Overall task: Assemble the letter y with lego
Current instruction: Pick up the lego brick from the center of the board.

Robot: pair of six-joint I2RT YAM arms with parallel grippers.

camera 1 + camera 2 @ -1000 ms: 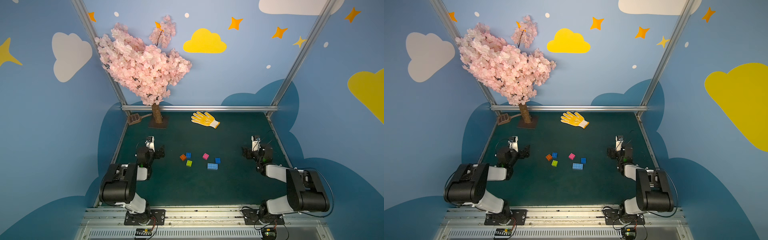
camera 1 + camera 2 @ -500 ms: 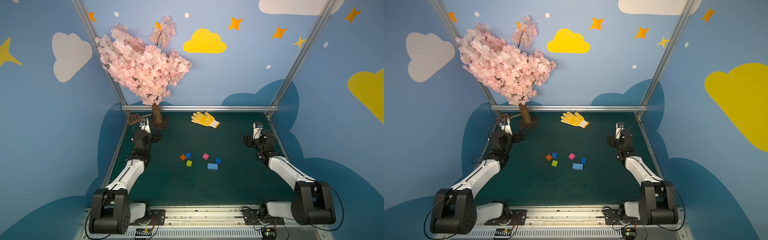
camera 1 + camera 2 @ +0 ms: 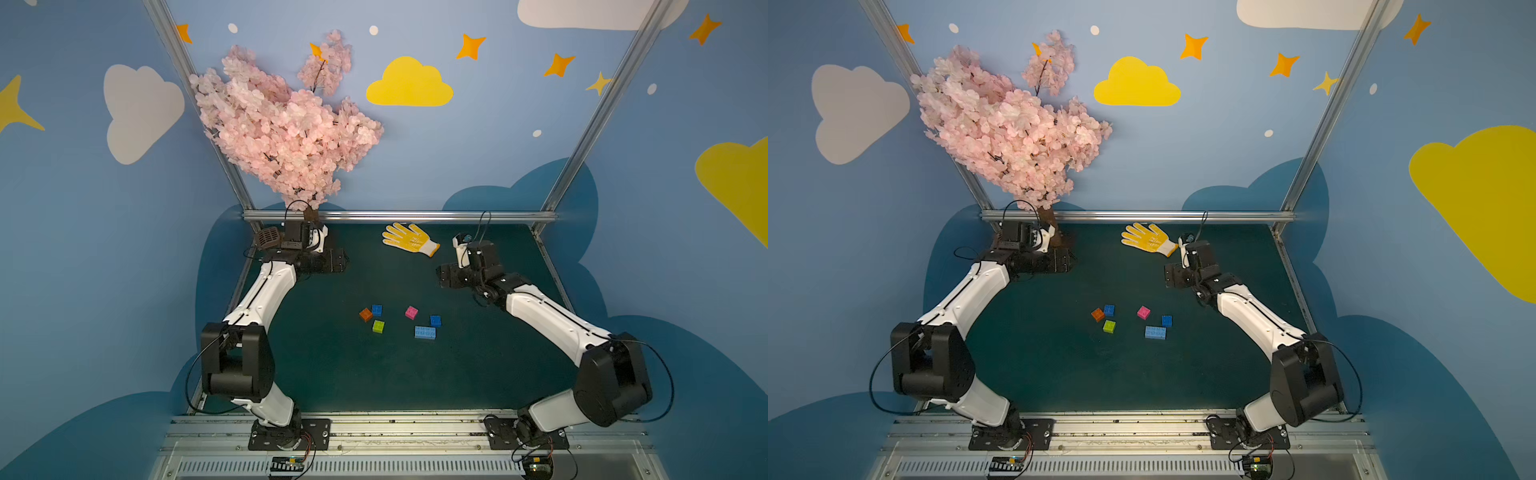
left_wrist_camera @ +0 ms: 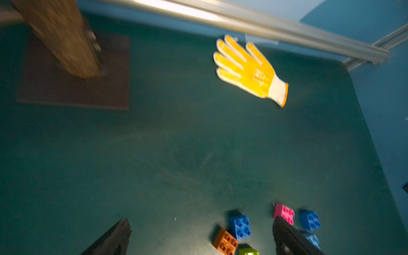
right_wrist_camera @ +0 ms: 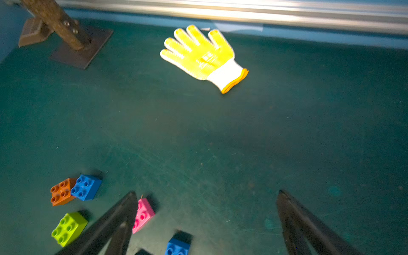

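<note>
Six loose lego bricks lie apart mid-table in both top views: orange, dark blue, lime green, pink, dark blue and a longer light blue. No joined letter y is in view. My left gripper hovers open at the far left, beyond the bricks. In the left wrist view, the left gripper holds nothing. My right gripper hovers open at the back, just right of centre. In the right wrist view, the right gripper is empty, and the pink brick sits beside one finger.
A yellow glove lies near the back rail. A pink blossom tree stands on a dark base at the back left, close to my left wrist. A small brown object lies beside it.
Both arms have unfolded from the front of the table and reached toward the back, above and beyond the bricks. The bricks have not moved. Both grippers stay open.
</note>
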